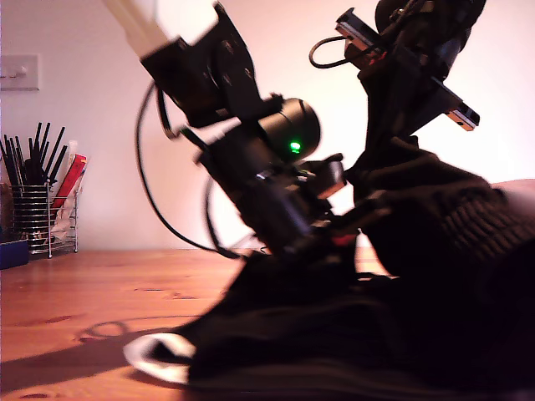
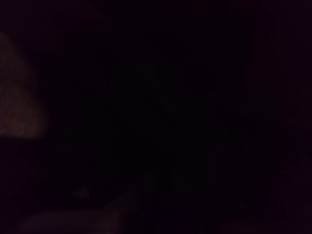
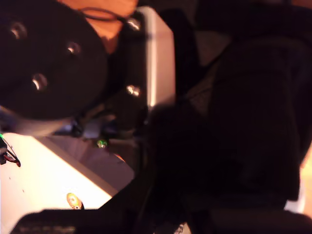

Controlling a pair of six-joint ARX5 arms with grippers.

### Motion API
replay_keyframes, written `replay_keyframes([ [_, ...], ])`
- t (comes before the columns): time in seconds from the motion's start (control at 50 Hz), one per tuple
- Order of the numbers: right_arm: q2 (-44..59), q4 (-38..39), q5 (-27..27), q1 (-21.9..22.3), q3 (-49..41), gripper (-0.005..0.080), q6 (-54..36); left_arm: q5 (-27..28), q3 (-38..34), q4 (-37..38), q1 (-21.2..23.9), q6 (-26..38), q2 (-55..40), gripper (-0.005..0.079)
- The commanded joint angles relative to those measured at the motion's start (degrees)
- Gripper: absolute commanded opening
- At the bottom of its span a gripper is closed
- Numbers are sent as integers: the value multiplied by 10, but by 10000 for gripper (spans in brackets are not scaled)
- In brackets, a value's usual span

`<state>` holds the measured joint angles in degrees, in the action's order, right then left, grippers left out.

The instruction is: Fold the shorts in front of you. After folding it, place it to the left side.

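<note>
The black shorts (image 1: 376,326) lie heaped on the wooden table (image 1: 84,292) at the exterior view's right, with a white band (image 1: 155,355) showing at the low front edge. One arm, with a green light on it, leans down at the centre; my first gripper (image 1: 330,230) is buried in the fabric, and the first wrist view is almost wholly dark. My second gripper (image 1: 386,154) hangs at the upper right with a raised part of the shorts (image 3: 253,122) hanging from it. The second wrist view also shows the other arm's silver link (image 3: 151,58).
A wire holder full of pens (image 1: 38,209) stands at the back on the exterior view's left, with a blue box (image 1: 12,252) beside it. A wall switch (image 1: 18,73) is above. A black cable (image 1: 155,209) loops down behind the centre arm.
</note>
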<state>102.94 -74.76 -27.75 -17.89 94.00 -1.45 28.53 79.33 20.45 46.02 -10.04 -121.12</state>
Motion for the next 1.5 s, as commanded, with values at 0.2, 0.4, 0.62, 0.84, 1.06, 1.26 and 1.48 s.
replay_keyframes([
  [0.2,-48,-1,-2,37,-1,-13,-8,11,-10,-59,30,-22,-23,57],
  [0.4,-49,0,-3,37,-1,-13,-10,25,-2,-42,10,-14,-9,57],
  [0.62,-49,-1,-5,37,-1,-13,-10,71,-2,-10,-35,-2,22,57],
  [0.84,-49,-1,-17,35,-1,-13,-10,83,-2,28,-61,23,62,57],
  [1.06,-49,1,-21,29,-1,-13,-12,31,-2,124,-67,70,78,34],
  [1.26,-49,-3,-21,29,-1,-13,-14,-71,-3,160,-66,90,75,-3],
  [1.48,-49,-6,-21,29,-1,-13,-16,-127,-3,173,-67,90,67,-11],
])
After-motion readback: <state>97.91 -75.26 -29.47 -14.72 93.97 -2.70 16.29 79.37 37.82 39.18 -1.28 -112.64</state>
